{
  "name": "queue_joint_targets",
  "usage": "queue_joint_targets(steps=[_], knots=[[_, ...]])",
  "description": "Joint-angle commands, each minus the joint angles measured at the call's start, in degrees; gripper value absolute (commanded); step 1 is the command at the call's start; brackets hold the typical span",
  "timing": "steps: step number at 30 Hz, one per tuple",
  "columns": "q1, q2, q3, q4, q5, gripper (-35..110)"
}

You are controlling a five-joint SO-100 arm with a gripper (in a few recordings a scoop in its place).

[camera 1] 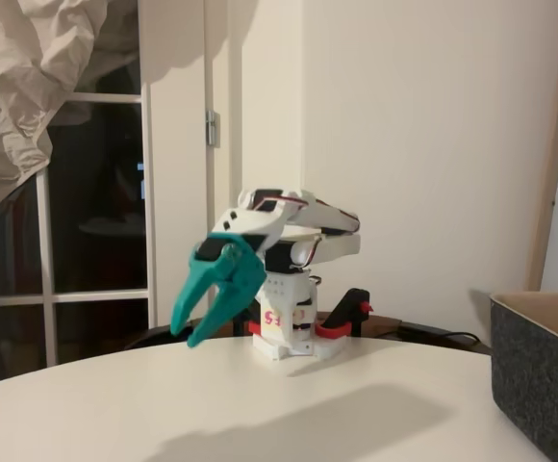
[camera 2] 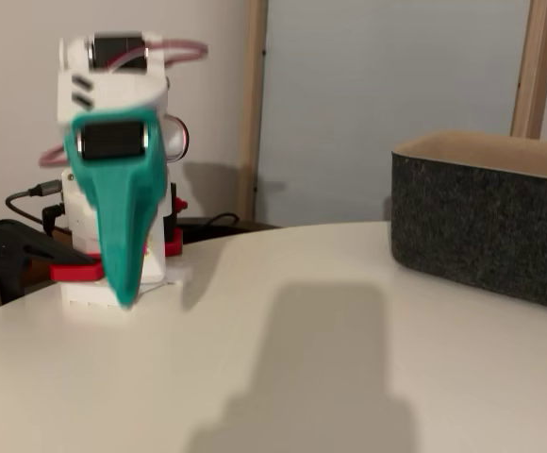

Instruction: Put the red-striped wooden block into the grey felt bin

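Two views on file: both fixed, both at surface level.
Jaws: teal pair (camera 1: 197,322), folded low in front of my white base, tips pointing down above the surface; parted a little in one fixed view, with nothing between them. In the other I see them head-on (camera 2: 123,293).
Grey felt bin: stands on the surface (camera 1: 260,404) at the right edge of both fixed views (camera 2: 481,236), well apart from me; dark walls, tan inner face at the rim.
Red-striped wooden block: I cannot place it; the bin's floor is hidden by its walls.
Clamp: red and black (camera 1: 342,322), holding my base to the surface edge.
Progress: unclear. I hold nothing; if the block is not already in the bin, finding, gripping and carrying it remain.
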Motion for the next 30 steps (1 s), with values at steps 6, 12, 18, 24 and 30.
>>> queue_joint_targets(steps=[6,12,18,24,30], knots=[[1.0,4.4,6.3,-1.0,1.1,4],[1.1,4.3,6.3,-0.8,1.1,4],[1.0,4.3,6.3,1.5,1.1,2],[1.0,4.3,6.3,1.5,3.0,0],[1.0,4.2,6.3,1.5,3.3,0]])
